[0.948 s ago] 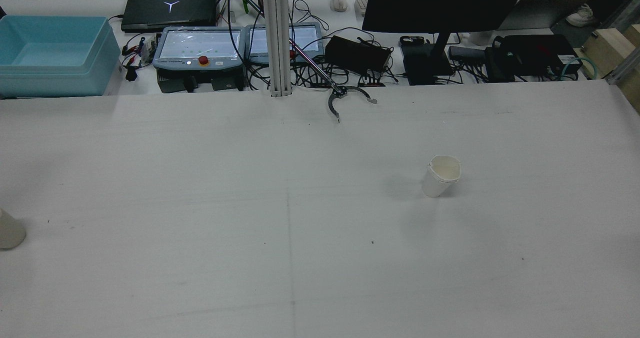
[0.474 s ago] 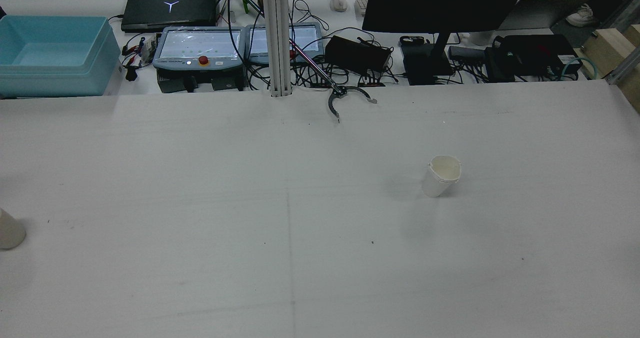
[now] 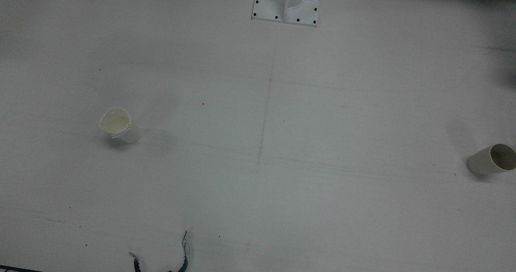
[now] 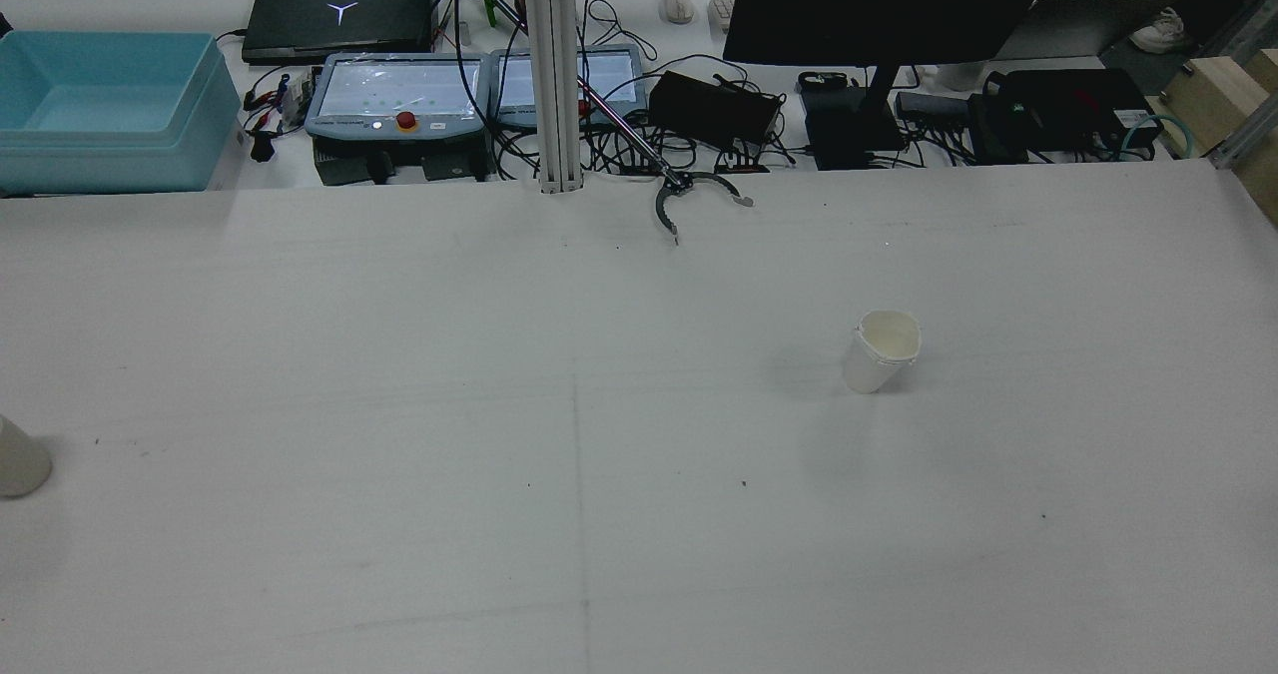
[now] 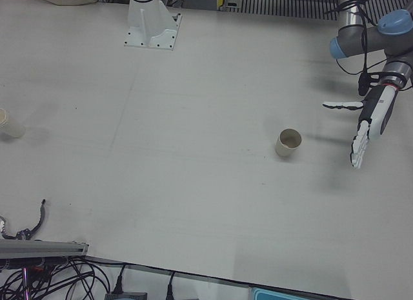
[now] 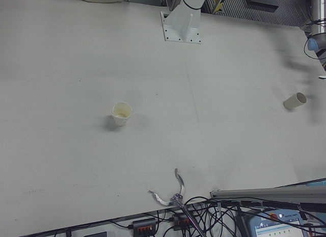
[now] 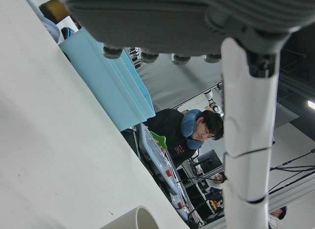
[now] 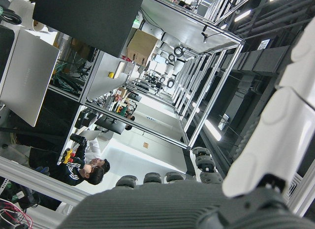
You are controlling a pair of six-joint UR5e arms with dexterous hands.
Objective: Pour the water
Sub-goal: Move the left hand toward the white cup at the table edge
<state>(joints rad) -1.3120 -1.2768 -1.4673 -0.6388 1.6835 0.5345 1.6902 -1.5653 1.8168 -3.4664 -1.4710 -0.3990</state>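
A: Nothing has shifted in the rear view since the two earlier frames. Both paper cups and the reacher-grabber tool (image 4: 689, 200) sit where they sat.

B: Left hand (image 5: 369, 122)?

A: Seen in the left-front view, hanging above the table (image 5: 206, 184) on the left arm (image 5: 368, 39). Its fingers (image 5: 357, 151) are stretched out and spread, thumb pointing sideways, and it holds nothing.

B: Where is the cup nearest it?

A: Plain paper cup (image 5: 288, 143), upright on the table, well apart from the hand on the side the thumb points to, and lower than the hand. No contact. Whether it contains water I cannot tell; the inside looks dark. The left hand view shows one white finger (image 7: 248, 140) and just a curve of that cup's rim at the bottom edge.

B: Second cup?

A: Cream-lined paper cup (image 4: 881, 350) with a torn or creased rim, upright, on the far half of the table from the left hand. Same cup in the front view (image 3: 118, 125) and the right-front view (image 6: 120, 113).

B: Right hand?

A: Only the right hand view has it: a white finger (image 8: 275, 135) and dark palm (image 8: 162, 204) along the edge, camera aimed at the room. Spread or closed, cannot tell.

B: Anything else?

A: Blue plastic bin (image 4: 105, 105) and two teach pendants (image 4: 399, 95) beyond the table.
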